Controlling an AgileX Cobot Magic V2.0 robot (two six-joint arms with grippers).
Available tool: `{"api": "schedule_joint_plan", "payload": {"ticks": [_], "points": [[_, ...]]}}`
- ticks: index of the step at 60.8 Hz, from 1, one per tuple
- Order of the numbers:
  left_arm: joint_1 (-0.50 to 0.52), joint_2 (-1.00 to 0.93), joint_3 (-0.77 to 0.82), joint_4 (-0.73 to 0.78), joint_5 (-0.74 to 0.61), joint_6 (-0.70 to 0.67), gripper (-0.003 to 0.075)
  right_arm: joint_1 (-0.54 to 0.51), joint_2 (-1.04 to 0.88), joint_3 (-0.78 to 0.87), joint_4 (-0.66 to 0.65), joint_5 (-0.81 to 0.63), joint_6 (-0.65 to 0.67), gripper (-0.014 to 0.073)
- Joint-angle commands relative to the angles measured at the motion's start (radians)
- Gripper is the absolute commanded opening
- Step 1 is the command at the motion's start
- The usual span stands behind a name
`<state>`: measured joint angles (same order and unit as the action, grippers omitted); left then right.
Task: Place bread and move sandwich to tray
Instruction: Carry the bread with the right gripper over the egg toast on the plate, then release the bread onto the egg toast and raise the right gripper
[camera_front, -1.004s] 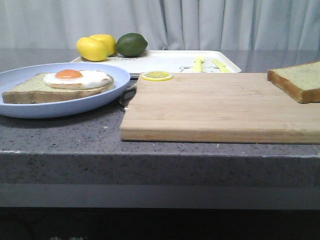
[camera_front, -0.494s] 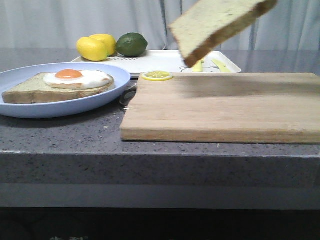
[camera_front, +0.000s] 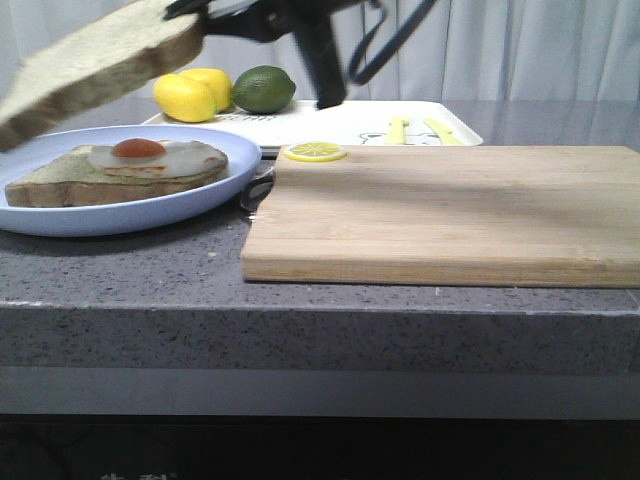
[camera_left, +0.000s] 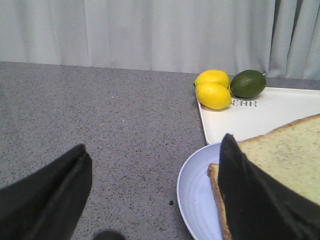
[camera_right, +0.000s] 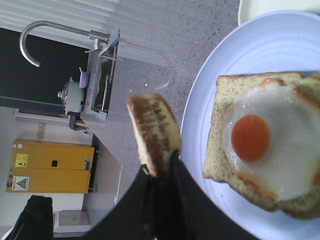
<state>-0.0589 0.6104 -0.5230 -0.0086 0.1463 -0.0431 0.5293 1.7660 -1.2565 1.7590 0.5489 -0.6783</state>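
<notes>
My right gripper (camera_front: 190, 14) is shut on the bread (camera_front: 100, 60), a thick brown-crusted slice, and holds it tilted in the air over the left part of the round pale blue plate (camera_front: 215, 190). On the plate lies another slice bearing a fried egg (camera_front: 140, 158). In the right wrist view the gripper (camera_right: 162, 167) pinches the bread (camera_right: 152, 127) edge-on beside the egg slice (camera_right: 260, 145). My left gripper (camera_left: 152, 150) is open and empty, low over the counter beside the plate (camera_left: 197, 195). The cream-white tray (camera_front: 340, 122) lies behind.
A wooden cutting board (camera_front: 450, 210) fills the counter's middle and right. A lemon slice (camera_front: 313, 151) lies at its back left corner. Two lemons (camera_front: 190, 95) and a lime (camera_front: 263, 88) sit on the tray's left end. The counter's front edge is near.
The bread rose off the board's right end and travelled left through the air; it now hangs above the plate. The right gripper and arm have come into view.
</notes>
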Motion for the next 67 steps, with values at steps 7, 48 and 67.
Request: {"api": "schedule_joint_plan", "payload": {"ticks": [7, 48, 67], "points": [[0.003, 0.005, -0.035, -0.002, -0.085, -0.011, 0.051, 0.002, 0.045, -0.084, 0.069, 0.007, -0.027, -0.0059], [0.003, 0.005, -0.035, -0.002, -0.085, -0.011, 0.051, 0.001, 0.05, -0.05, 0.019, -0.084, -0.027, 0.0225], [0.003, 0.005, -0.035, -0.002, -0.085, -0.011, 0.051, -0.03, -0.012, 0.047, -0.02, -0.095, -0.032, 0.0281]]}}
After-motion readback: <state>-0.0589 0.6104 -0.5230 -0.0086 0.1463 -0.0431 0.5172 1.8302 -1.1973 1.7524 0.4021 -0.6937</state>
